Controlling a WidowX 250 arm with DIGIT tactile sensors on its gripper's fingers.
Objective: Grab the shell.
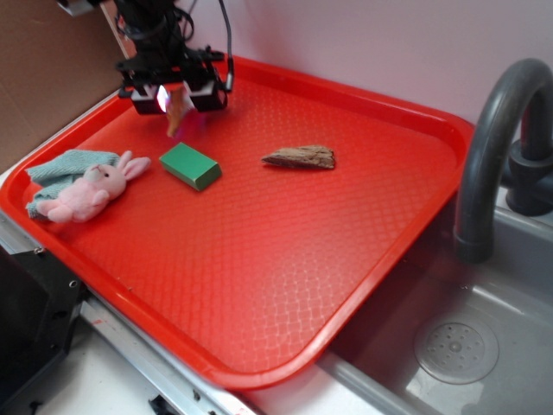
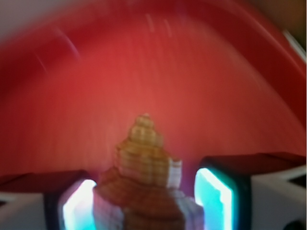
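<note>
Shell [image 2: 144, 177] sat pinched between the two fingers of the claw [image 1: 177, 97], hanging point-down above the far left part of the red tray [image 1: 259, 268], clear of its surface. Holding it well called for a steady squeeze on the bulbous end and a straight, unhurried rise, since the ridged spiral could slip or twist. The green block [image 1: 190, 165] lay just below it and the wood piece [image 1: 301, 157] well apart. No writing or brand could be read anywhere.

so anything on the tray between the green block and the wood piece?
No. In the exterior view, only bare red tray lies between the green block and the wood piece. The shell hangs in the gripper, off to the left.
</note>
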